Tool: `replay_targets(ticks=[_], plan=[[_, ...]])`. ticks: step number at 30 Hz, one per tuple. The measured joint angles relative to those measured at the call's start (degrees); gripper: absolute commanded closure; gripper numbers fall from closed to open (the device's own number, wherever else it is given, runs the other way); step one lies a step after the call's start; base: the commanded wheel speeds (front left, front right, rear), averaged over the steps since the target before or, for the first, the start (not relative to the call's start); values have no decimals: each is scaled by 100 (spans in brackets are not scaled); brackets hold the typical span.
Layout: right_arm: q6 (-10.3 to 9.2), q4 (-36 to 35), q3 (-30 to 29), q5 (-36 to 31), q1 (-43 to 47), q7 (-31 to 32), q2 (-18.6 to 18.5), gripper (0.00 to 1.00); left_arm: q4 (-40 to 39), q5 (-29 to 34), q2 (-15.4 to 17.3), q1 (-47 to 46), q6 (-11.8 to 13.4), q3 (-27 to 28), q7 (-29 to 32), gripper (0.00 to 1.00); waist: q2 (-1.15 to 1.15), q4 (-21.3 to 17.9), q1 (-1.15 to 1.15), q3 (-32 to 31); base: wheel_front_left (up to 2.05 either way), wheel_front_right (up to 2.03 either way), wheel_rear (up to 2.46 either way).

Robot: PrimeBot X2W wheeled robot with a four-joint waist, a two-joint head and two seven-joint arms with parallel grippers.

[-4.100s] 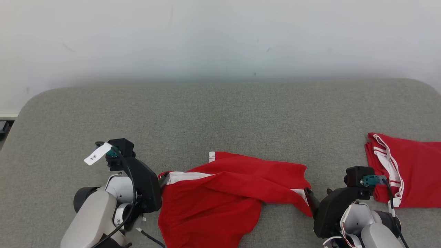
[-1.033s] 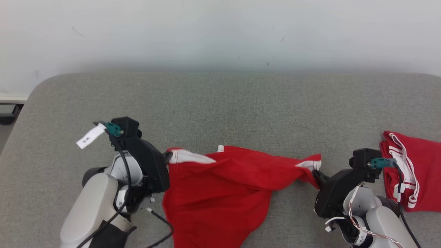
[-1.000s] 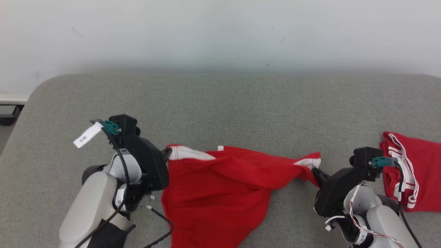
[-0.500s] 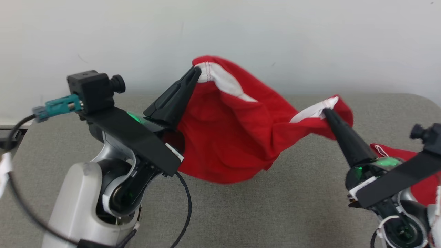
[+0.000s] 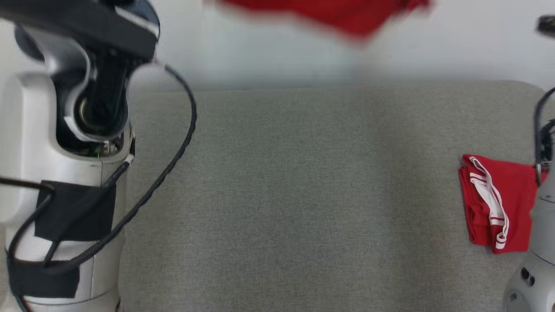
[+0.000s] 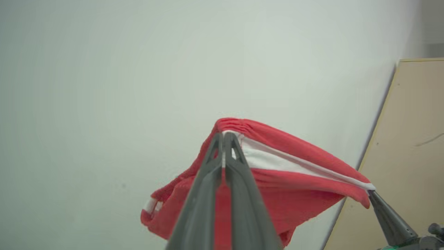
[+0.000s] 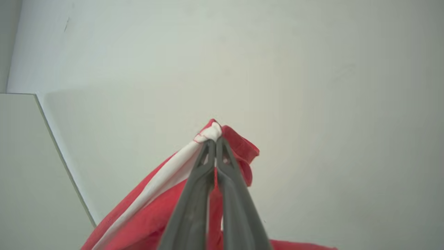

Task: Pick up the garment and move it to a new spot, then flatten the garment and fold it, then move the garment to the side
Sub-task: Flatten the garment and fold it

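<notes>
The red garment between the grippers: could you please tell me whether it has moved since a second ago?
Yes, the red garment has gone upward: it lay on the grey surface and now hangs clear above it, against the wall.

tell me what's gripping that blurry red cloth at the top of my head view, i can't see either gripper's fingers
Observer: In the left wrist view, the left gripper is shut on a gathered edge of the red garment with white trim.
Operator: and the right side
Observer: In the right wrist view, the right gripper is shut on a white-trimmed corner of the same garment.
Operator: is it stretched or sagging between them
Observer: The left wrist view shows the white band running fairly straight from the left gripper across to the right gripper's tip, with loose red fabric hanging below it.
</notes>
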Motion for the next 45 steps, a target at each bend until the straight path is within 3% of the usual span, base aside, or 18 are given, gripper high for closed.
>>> replay_targets(ticks=[4, 12, 18, 23, 27, 32, 45], plan=[[45, -21, 89, 8, 375, 48, -73, 100, -285, -397, -18, 57, -108, -339, -278, 100, 0, 3, 0, 93, 0, 0, 0], [-12, 658, 566, -193, 2607, 464, -2, 100, 716, -210, 14, 1820, -257, -847, -546, 100, 1, 29, 0, 422, 0, 0, 0], [-59, 1085, 890, -172, 2812, 467, 35, 100, 1729, 24, 105, 2366, -442, -1018, -686, 100, 1, -64, 1, 796, 0, 0, 0], [-21, 1363, 922, -74, 2885, 531, 31, 100, 2379, 26, 231, 2260, -808, -1165, -740, 100, 2, -207, 2, 960, 0, 0, 0], [256, 1415, 1120, -9, 3656, 926, -18, 100, 2516, 60, 399, 2350, -964, -1249, -1044, 100, 1, -202, 1, 787, 0, 0, 0], [394, 1187, 1123, 73, 4250, 1022, -64, 100, 2459, 63, 606, 2919, -1057, -1424, -1339, 100, 1, -94, 0, 404, 0, 0, 0], [392, 610, 1107, 304, 5491, 1422, -100, 100, 1920, -196, 1149, 4235, -1062, -2012, -1512, 100, 0, 12, -1, -441, 0, 0, 0]])
